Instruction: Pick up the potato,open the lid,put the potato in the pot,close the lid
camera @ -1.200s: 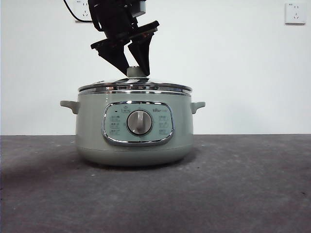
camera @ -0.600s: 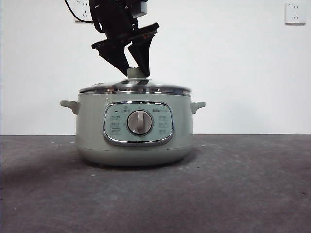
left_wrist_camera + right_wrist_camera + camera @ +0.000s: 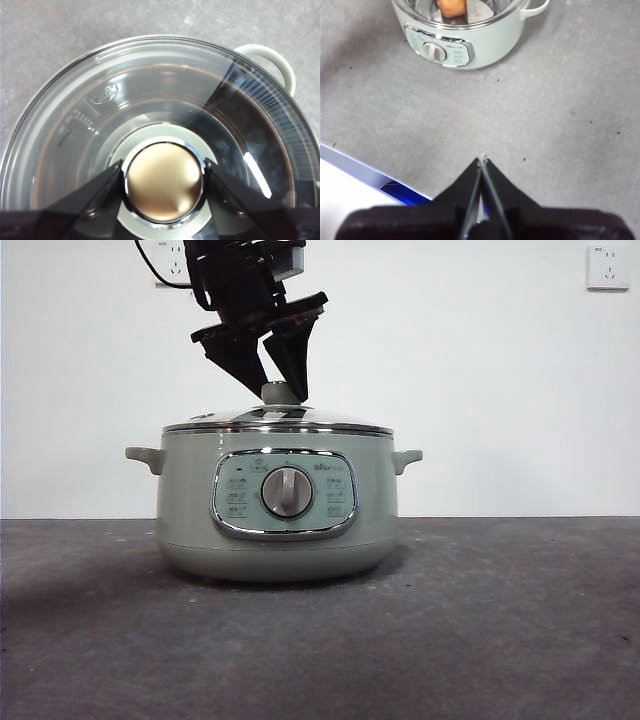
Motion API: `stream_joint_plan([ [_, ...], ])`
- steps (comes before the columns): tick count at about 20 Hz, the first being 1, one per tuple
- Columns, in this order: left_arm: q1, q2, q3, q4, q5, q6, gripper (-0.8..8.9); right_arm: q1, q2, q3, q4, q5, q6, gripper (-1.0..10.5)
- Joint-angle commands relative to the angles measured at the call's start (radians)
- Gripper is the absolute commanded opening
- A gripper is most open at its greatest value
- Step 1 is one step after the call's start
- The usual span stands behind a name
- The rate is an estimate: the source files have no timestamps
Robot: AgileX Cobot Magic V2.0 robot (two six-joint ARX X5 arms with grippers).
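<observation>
The pale green pot (image 3: 190,500) stands on the grey table, dial facing the front view. The glass lid (image 3: 330,420) lies level on its rim. My left gripper (image 3: 281,388) reaches down from above, its jaws half open on either side of the lid's knob (image 3: 164,181). In the left wrist view the lid (image 3: 150,95) fills the picture over a dark pot interior. The right wrist view shows the pot (image 3: 485,50) from afar, with the tan potato (image 3: 452,7) inside it. My right gripper (image 3: 482,160) is shut and empty, well away from the pot.
Wall sockets (image 3: 607,267) sit high on the white back wall. The table's edge, with a white and blue surface (image 3: 360,175) beyond it, shows in the right wrist view. One pot handle (image 3: 277,62) pokes out past the lid.
The lid, earlier tilted and slightly raised on one side, now lies level on the pot's rim. The left gripper stays at the knob.
</observation>
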State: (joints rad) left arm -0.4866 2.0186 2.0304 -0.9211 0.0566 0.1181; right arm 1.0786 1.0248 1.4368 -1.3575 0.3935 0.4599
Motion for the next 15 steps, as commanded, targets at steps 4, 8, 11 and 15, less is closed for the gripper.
stream_joint_plan([
  [4, -0.002, -0.036, -0.007, 0.055, -0.005, -0.022, 6.05, 0.001, -0.002, -0.01, -0.024, 0.004, 0.008, 0.0],
  [8, -0.002, -0.122, -0.007, 0.023, -0.005, -0.025, 5.94, 0.001, -0.002, -0.01, -0.024, 0.008, 0.008, 0.0],
  [11, -0.002, -0.195, -0.007, -0.086, -0.005, -0.031, 3.06, 0.001, -0.002, -0.01, -0.023, 0.034, 0.008, 0.0],
  [15, -0.002, -0.265, -0.007, -0.263, -0.005, -0.028, -0.02, 0.001, -0.002, -0.01, -0.023, 0.034, 0.008, 0.0],
])
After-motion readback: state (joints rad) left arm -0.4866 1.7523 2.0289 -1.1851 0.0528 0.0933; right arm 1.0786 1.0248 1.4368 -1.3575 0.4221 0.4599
